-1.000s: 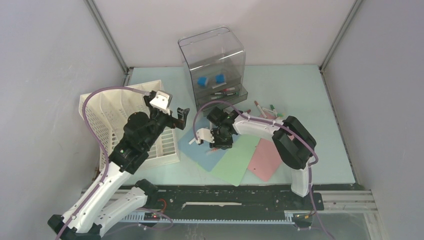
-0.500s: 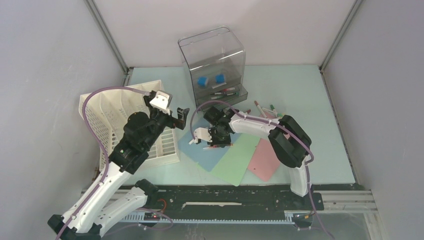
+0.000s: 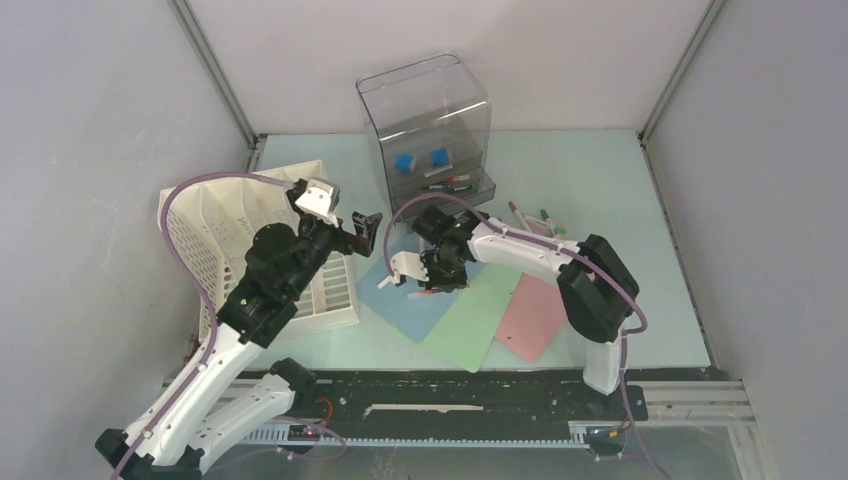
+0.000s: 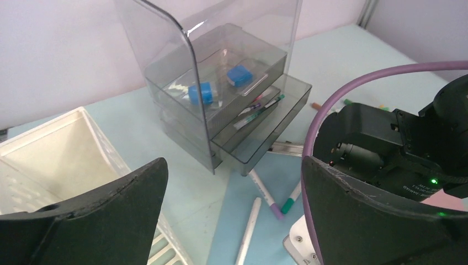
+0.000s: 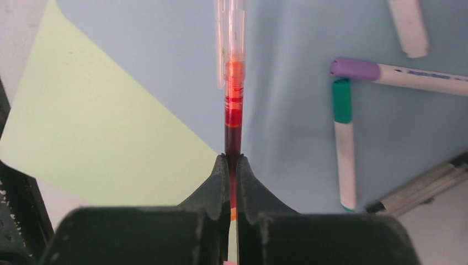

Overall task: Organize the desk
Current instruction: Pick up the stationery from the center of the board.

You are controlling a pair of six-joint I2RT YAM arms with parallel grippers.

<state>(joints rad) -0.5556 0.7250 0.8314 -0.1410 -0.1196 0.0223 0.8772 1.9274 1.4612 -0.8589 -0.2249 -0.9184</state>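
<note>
The desk (image 3: 600, 180) is a pale mint-green tabletop with grey walls. My right gripper (image 5: 232, 160) is shut on a red pen (image 5: 233, 110) with a clear cap, low over the blue sheet (image 5: 165, 49) at its border with the green sheet (image 5: 99, 127). From above, the right gripper (image 3: 437, 285) sits mid-desk in front of the clear drawer box (image 3: 425, 125). My left gripper (image 3: 362, 228) hangs open and empty beside the white file rack (image 3: 250, 250). Its fingers (image 4: 83, 215) frame the drawer box (image 4: 221, 83).
Blue (image 3: 400, 300), green (image 3: 475, 320) and pink (image 3: 530, 320) sheets overlap near the front. A purple-capped marker (image 5: 397, 72), a green-capped marker (image 5: 345, 143) and a white pen (image 5: 408, 25) lie on the blue sheet. More markers (image 3: 530, 220) lie right of the drawer box. Two blue items (image 4: 221, 83) sit in its upper drawer.
My right gripper has closed onto the red pen, and its arm has shifted slightly. The left arm has hardly moved and stays open.
</note>
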